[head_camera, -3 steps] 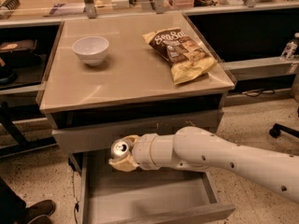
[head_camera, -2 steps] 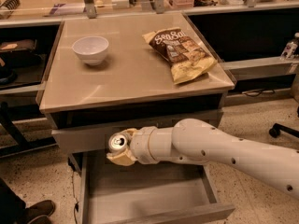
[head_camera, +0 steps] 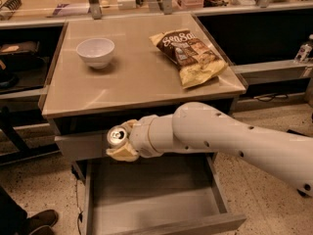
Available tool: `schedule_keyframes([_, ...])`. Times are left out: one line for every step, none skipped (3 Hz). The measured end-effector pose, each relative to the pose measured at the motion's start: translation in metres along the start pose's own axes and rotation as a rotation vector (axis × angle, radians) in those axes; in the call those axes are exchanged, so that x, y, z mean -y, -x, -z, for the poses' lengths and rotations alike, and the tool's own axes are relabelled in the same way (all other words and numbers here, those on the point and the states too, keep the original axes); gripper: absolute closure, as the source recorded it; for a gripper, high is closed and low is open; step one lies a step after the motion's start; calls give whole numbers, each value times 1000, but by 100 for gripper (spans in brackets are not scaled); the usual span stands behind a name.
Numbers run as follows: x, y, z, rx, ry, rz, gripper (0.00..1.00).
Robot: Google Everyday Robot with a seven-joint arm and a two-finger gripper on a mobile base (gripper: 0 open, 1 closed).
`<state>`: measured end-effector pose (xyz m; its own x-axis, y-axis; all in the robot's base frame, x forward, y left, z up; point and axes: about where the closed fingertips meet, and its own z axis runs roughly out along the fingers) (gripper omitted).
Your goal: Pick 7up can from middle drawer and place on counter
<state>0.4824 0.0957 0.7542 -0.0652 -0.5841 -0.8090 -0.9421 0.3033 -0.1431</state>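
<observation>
Hand (head_camera: 119, 142) grips 7up can (head_camera: 116, 135) above middle drawer (head_camera: 151, 199)

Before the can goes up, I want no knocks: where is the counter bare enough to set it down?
The counter is bare along its front, widest at left, and in the gap between white bowl and chip bag. The bag crowds the right side. The tool holds the 7up can just below the front edge.
</observation>
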Motion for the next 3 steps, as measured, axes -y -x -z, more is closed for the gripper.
schedule_keyframes([-1, 1, 0, -2, 3, 3, 100])
schedule_keyframes([13, 20, 18, 13, -26, 22, 100])
schedule_keyframes([39, 48, 43, 37, -59, 45, 100])
